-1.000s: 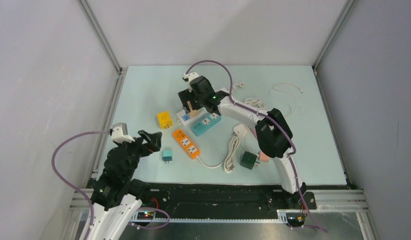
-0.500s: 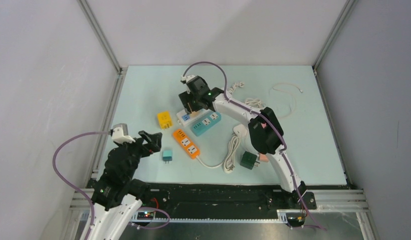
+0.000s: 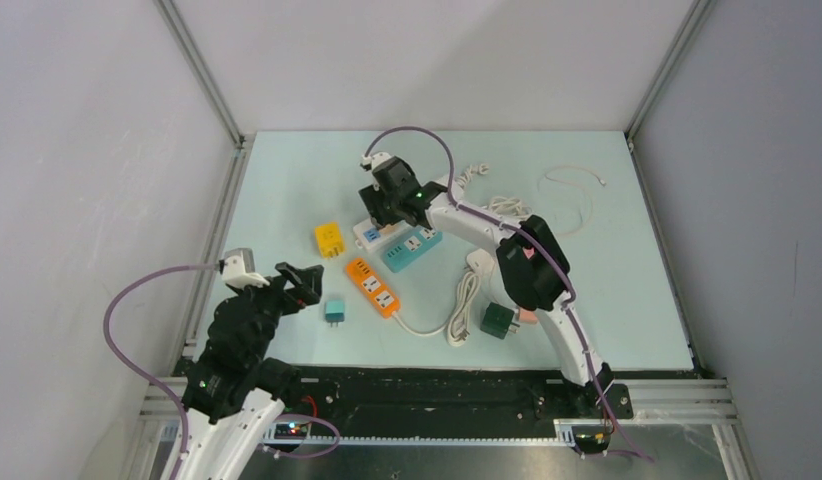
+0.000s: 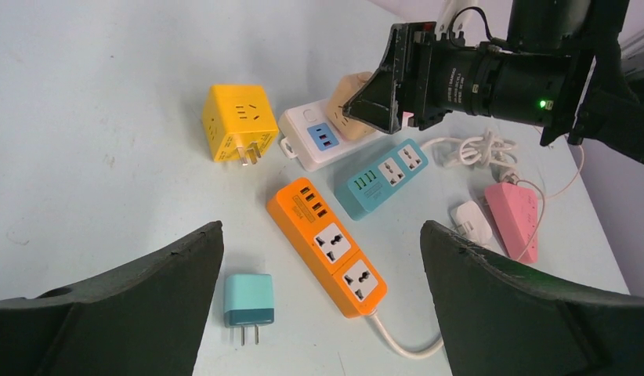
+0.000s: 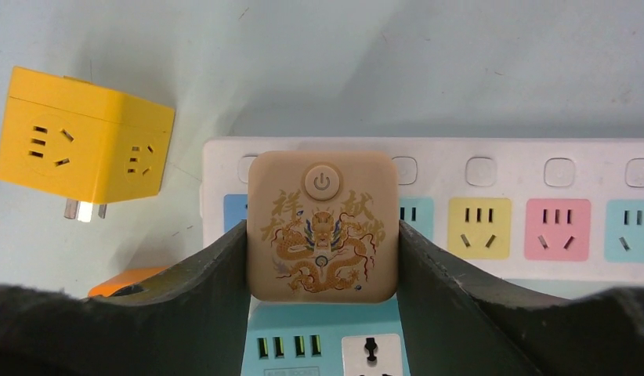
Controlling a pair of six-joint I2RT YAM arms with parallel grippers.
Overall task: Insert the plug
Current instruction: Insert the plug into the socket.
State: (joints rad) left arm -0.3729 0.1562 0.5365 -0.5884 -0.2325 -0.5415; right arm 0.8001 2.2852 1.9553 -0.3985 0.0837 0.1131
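The plug is a tan square block with a gold dragon print and a power button. It sits on the left end of the white power strip. My right gripper is shut on it, one finger pressed against each side. In the top view the right gripper covers the plug. From the left wrist view the plug shows beneath the black right wrist. My left gripper hangs open and empty to the left of the orange power strip and a teal charger.
A yellow cube socket lies left of the white strip. A teal strip lies beside it. A white plug with coiled cord, a dark green adapter and a pink strip lie to the right.
The right gripper has come down over the tan plug and its fingers have closed onto its sides. The left arm has stayed put.
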